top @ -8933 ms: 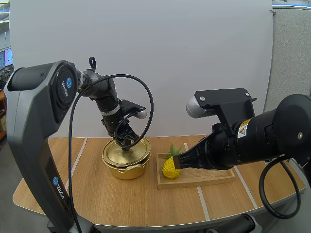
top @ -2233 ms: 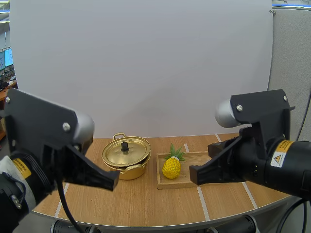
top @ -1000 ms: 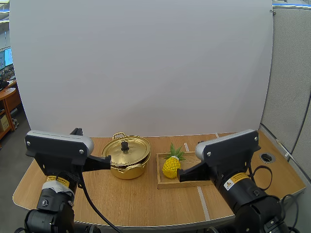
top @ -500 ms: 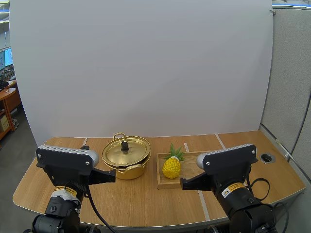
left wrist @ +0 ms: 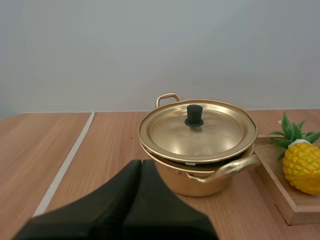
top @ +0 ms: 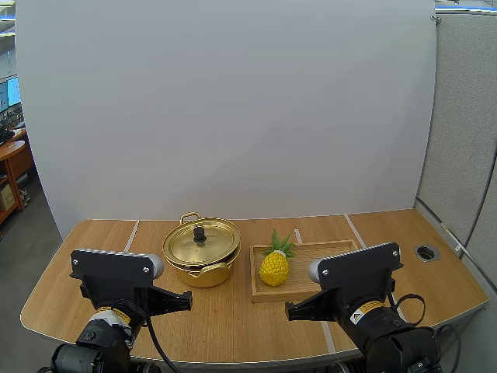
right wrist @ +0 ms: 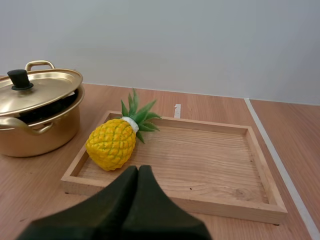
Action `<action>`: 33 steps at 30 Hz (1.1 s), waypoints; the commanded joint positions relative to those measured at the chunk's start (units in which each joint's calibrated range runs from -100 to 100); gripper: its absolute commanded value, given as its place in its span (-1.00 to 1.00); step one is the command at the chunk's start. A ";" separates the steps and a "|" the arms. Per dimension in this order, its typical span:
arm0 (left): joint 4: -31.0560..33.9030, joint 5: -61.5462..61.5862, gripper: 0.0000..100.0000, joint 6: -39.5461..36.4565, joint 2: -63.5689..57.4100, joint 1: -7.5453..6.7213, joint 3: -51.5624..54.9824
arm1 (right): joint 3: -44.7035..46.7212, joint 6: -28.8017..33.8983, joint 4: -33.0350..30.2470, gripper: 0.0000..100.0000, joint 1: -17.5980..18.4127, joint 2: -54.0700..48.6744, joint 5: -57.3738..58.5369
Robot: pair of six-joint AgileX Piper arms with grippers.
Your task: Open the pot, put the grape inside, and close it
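A gold pot stands left of centre on the table. Its gold lid with a black knob rests slightly askew, leaving a dark gap under the edge on the tray side. A yellow pineapple lies at the left end of the wooden tray. My left gripper is shut on nothing, low at the table's front and well short of the pot. My right gripper is also shut on nothing, in front of the tray's near rim and apart from the pineapple.
White tape lines run across the wooden table. A round hole sits near its right edge. Bare tabletop lies between the arms' bases and the pot and tray, and to the pot's left.
Both arms have drawn back from the pot and the pineapple and sunk low at the front edge. The lid stays on the pot, the pineapple on the tray.
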 commanded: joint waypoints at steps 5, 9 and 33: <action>-0.07 -0.45 -1.00 -1.49 -0.27 -0.18 0.10 | 0.10 -0.06 0.32 -1.00 -0.25 -0.40 0.09; -0.07 -0.58 -1.00 -1.49 -0.27 -0.18 0.10 | 0.10 -0.06 0.32 -1.00 -0.25 -0.40 0.09; -0.07 -0.78 -1.00 -1.49 -0.27 -0.14 0.10 | 0.10 -0.06 0.32 -1.00 -0.17 -0.40 -0.35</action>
